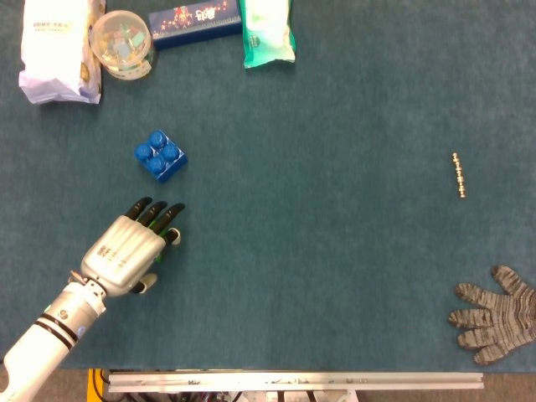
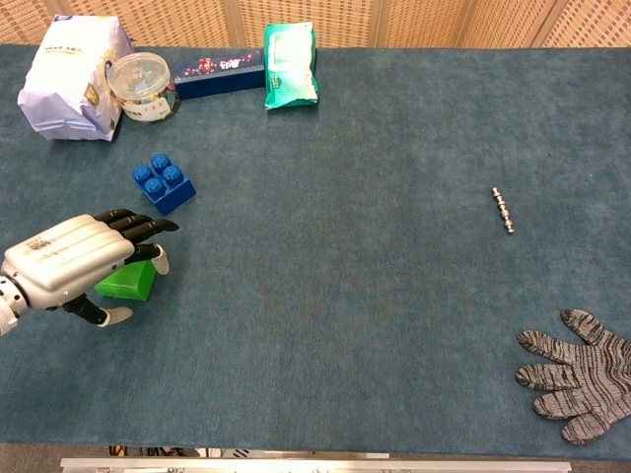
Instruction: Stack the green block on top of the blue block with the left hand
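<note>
On the counter (image 2: 375, 325), the left robot hand (image 2: 74, 261) is around the green block (image 2: 128, 281): light, rigid, smooth plastic, best pinched across opposite sides.

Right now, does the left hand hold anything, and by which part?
The left hand holds nothing yet; it is around the green block, fingers over its top and thumb clear of its near side.

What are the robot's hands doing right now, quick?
Left hand: fingers curled over the green block; not gripping it yet.
Right hand: not in view.
</note>
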### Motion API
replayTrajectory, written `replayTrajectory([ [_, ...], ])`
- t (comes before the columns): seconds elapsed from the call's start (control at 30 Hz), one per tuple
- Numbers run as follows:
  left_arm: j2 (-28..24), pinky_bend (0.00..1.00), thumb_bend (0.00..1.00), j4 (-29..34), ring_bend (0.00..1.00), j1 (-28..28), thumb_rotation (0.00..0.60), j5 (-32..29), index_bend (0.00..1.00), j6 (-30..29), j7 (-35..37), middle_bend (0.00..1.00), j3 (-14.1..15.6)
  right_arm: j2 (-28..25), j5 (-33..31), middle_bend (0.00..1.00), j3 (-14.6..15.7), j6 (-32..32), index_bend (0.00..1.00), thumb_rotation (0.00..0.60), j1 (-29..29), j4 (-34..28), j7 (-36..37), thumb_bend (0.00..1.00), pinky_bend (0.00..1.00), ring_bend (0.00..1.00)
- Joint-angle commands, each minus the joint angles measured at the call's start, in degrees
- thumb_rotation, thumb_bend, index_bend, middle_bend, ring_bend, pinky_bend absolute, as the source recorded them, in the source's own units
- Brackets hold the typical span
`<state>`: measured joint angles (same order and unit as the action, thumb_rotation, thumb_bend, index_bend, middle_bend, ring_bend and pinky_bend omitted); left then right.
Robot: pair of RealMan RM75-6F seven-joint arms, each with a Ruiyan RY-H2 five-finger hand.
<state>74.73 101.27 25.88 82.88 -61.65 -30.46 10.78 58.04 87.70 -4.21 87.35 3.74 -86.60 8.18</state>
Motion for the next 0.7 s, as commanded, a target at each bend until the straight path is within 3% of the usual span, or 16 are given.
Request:
replayTrajectory([
  [0.03,-0.2,0.10,0.22,0.2,0.10,-0.1,0.600,0.0,0.32,0.4,-0.5,0.09,0.2,0.0,0.0,0.37,0.0,0.0,0.38,0.600,0.0,0.0,0.0,0.21,0.39,0.27],
  [0.7,-4.3,0.08,0.22,3.5,0.05,-1.0,0.599,-8.5,0.45,1.7,-11.1,0.09,-0.4,0.0,0.1,0.37,0.0,-0.1,0.38,0.600,0.1,0.0,0.1,0.22,0.39,0.27],
])
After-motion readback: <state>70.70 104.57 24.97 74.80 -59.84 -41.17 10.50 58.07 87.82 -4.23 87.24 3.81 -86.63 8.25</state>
